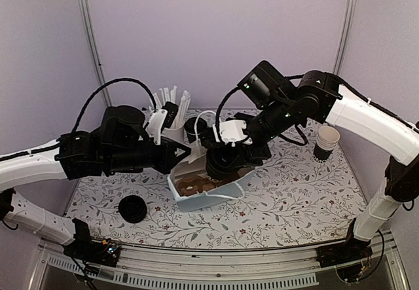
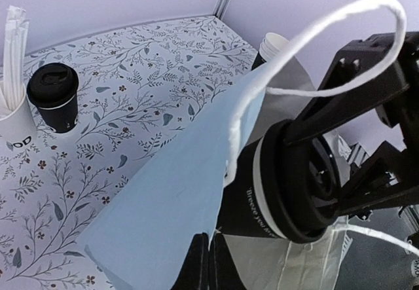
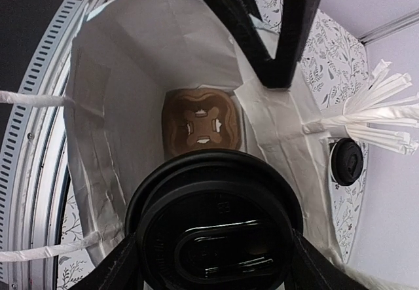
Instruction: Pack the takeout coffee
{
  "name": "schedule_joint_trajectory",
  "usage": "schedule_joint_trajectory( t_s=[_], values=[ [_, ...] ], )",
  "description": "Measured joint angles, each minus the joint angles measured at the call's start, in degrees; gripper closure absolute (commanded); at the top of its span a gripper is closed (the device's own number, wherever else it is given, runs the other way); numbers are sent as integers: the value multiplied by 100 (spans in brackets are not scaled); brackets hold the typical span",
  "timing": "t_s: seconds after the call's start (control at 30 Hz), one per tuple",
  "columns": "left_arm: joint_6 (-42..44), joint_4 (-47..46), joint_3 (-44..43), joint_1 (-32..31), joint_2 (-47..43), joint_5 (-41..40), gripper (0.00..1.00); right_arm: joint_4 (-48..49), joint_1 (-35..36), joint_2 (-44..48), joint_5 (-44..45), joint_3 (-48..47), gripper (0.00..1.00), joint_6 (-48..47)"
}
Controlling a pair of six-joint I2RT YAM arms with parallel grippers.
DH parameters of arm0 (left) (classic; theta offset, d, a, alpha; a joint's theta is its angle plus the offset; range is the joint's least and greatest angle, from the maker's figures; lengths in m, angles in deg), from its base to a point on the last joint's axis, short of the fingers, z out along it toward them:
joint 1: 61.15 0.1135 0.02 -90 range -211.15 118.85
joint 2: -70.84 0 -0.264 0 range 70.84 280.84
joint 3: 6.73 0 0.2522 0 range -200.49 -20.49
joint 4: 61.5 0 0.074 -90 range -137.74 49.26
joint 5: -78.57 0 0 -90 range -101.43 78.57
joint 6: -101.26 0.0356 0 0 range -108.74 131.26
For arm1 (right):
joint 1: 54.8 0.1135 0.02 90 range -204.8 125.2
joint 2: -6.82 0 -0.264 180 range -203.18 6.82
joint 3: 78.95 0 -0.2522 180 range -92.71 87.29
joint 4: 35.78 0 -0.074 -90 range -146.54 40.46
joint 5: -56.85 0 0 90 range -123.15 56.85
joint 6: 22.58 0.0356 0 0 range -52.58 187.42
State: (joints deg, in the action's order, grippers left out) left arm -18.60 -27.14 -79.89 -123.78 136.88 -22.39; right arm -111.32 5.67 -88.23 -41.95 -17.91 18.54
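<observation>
**Q:** Jaws first: how are they set?

**A:** On the left gripper (image 1: 180,151) the jaws are pressed fully together, and the rim of a pale blue paper bag (image 1: 204,197) is pinched between them. On the right gripper (image 1: 226,154) the jaws are held wide and clamped on the takeout coffee (image 1: 222,164), a black cup with a black lid; one finger (image 3: 112,269) is seen on each side of the lid.

**Q:** How are the arms posed?

**A:** The left arm is stretched in from the left, low and almost level, with its wrist at the bag's left edge. The right arm is arched in from the right and bent down over the bag's mouth.

**Q:** Where is the coffee?

**A:** It is held tilted at the open mouth of the bag, partly inside, above a brown cardboard cup carrier (image 3: 201,121) that lies on the bag's bottom. It is not yet seated in the carrier. A string handle (image 2: 327,21) is looped above it.

**Q:** What other containers are shown?

**A:** A second lidded cup (image 2: 54,97) is stood upright on the flower-patterned table (image 1: 294,198), just beside a white cup of paper-wrapped straws (image 1: 173,123). A stack of unlidded cups (image 1: 326,143) is placed at the far right, and a low pile of black lids (image 1: 133,208) at the near left.
</observation>
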Motion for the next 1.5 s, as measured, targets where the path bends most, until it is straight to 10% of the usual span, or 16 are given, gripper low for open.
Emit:
schedule_joint_trajectory(
  t_s=[0.13, 0.43, 0.67, 1.5],
  values=[
    [-79, -199, 0, -302, 184, -308, 57, -2, 101, 35, 210, 426, 56, -9],
    [470, -927, 107, -468, -131, -621, 35, 310, 120, 710, 929, 1423, 56, -256],
    [726, -2090, 1145, 70, -1161, -1200, 37, 466, 339, 1075, 1233, 1779, 56, -540],
    [385, -3718, 2041, 1650, 1681, 1165, 36, 1296, 511, 1119, 970, 2726, 57, -509]
  ],
)
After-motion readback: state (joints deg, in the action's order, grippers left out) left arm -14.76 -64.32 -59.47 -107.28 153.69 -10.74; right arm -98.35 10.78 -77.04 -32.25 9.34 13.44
